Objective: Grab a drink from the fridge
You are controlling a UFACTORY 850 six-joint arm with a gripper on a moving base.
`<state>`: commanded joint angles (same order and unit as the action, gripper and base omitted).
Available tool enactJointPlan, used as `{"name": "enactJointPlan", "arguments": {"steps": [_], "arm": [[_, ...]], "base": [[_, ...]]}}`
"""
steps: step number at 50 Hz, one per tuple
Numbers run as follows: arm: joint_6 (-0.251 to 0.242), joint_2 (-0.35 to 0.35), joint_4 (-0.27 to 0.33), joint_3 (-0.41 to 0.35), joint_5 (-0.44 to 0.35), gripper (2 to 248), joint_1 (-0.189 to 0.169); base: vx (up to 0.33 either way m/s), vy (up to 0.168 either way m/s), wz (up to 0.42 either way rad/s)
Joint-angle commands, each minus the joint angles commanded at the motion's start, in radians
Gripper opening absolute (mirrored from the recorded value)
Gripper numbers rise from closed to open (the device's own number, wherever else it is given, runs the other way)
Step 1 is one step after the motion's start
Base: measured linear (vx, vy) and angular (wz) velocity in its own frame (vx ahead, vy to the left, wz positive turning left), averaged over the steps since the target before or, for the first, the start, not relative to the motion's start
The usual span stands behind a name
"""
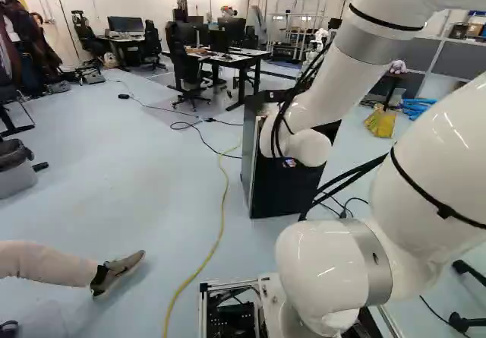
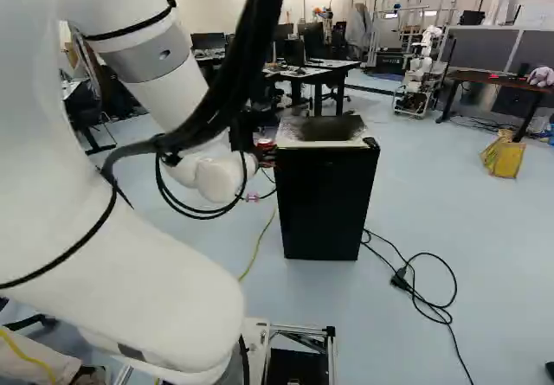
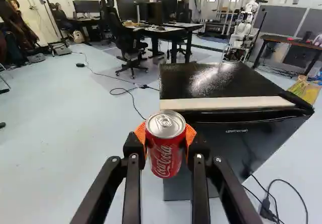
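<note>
And the gripper (image 3: pixel 165 144) has its drink: two orange pads clamp a red can (image 3: pixel 165 159) between them, upright, outside the fridge (image 2: pixel 324 203), which stands just right of centre in the right base view. The fridge door (image 3: pixel 236 151) looks closed, contents hidden; the can's tab lies flat, apparently unopened. The grab looks done, I'd say, with only carrying it away or handing it over left!
</note>
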<state>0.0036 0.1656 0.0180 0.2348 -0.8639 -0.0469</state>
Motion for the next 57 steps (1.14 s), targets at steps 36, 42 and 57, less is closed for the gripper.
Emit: {"name": "enactJointPlan", "arguments": {"steps": [36, 42, 57], "arm": [[-0.003, 0.104, -0.016, -0.135, -0.008, 94, 0.043], [-0.003, 0.11, -0.017, -0.143, -0.009, 94, 0.045], [-0.004, 0.114, -0.018, -0.148, -0.009, 94, 0.047]], "base": [[0.0, 0.0, 0.0], [0.0, 0.0, 0.0], [0.0, 0.0, 0.0]]}}
